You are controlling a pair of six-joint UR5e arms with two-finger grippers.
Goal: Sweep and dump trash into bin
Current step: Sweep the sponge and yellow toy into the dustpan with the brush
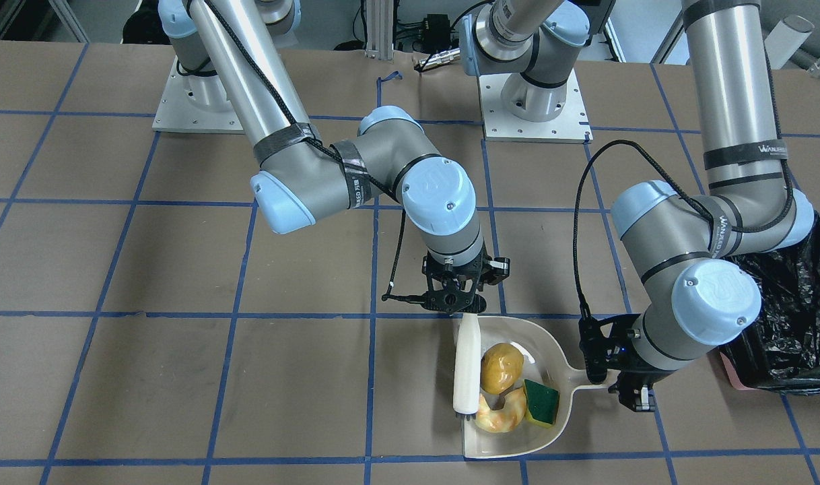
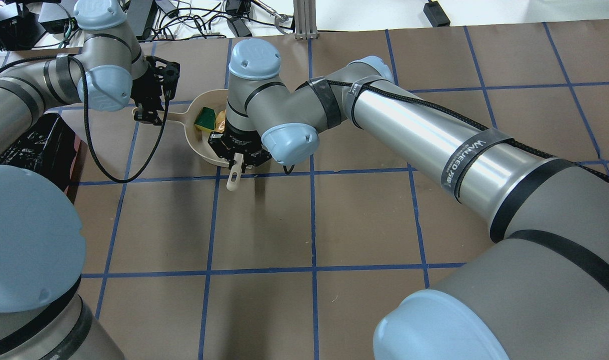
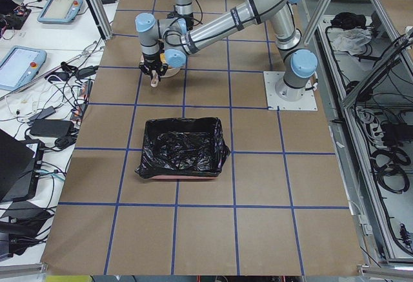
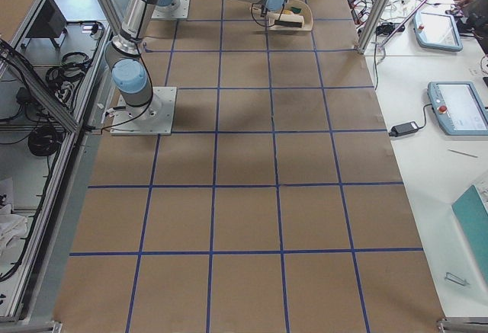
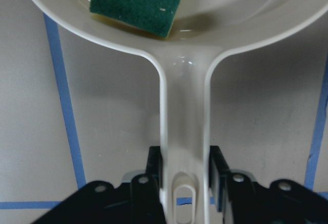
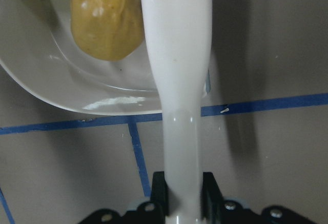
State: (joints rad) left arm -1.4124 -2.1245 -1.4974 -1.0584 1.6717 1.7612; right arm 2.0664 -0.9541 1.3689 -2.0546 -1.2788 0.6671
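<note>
All three trash items lie in a beige dustpan: the yellow-brown potato-like lump, the pale orange peel and the green-and-yellow sponge wedge. My left gripper is shut on the dustpan's handle. My right gripper is shut on a white brush, whose bristled end rests at the pan's open edge beside the peel. The right wrist view shows the lump next to the brush. The black-lined bin stands just beyond my left arm.
The brown table has a grid of blue tape lines. The bin sits about one grid square from the dustpan, on my left side. The arm bases stand at the table's robot side.
</note>
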